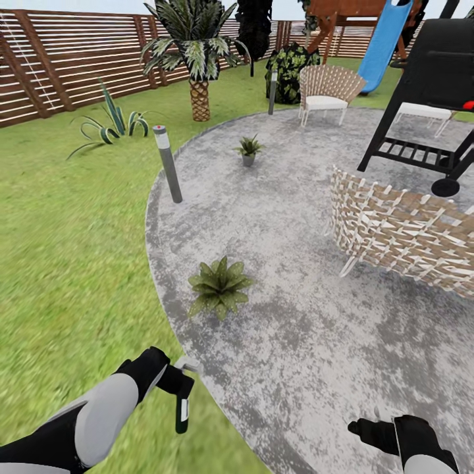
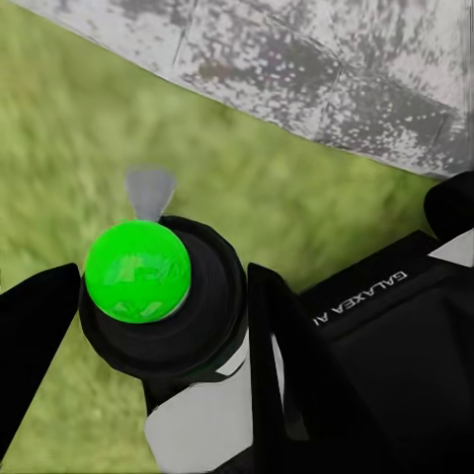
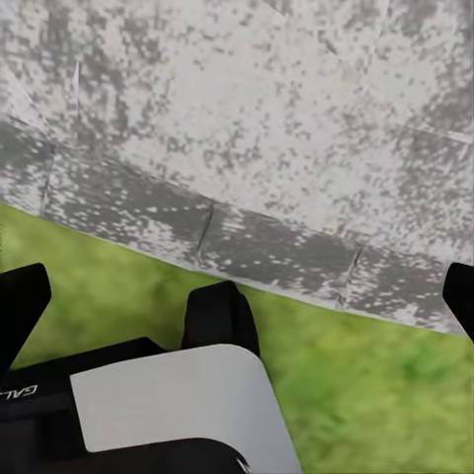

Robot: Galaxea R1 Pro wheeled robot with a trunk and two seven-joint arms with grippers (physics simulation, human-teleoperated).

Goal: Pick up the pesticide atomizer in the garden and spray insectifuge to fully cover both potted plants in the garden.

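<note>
On the garden's round stone patio (image 1: 296, 316), one potted plant (image 1: 219, 288) sits near the lawn-side edge, the other (image 1: 248, 149) farther in. The left claw (image 1: 179, 382) grips the pesticide atomizer (image 1: 182, 407); the right claw (image 1: 368, 428) hangs empty, its opening unclear. Pickup looks done; next, aim at the nearer plant.
</note>
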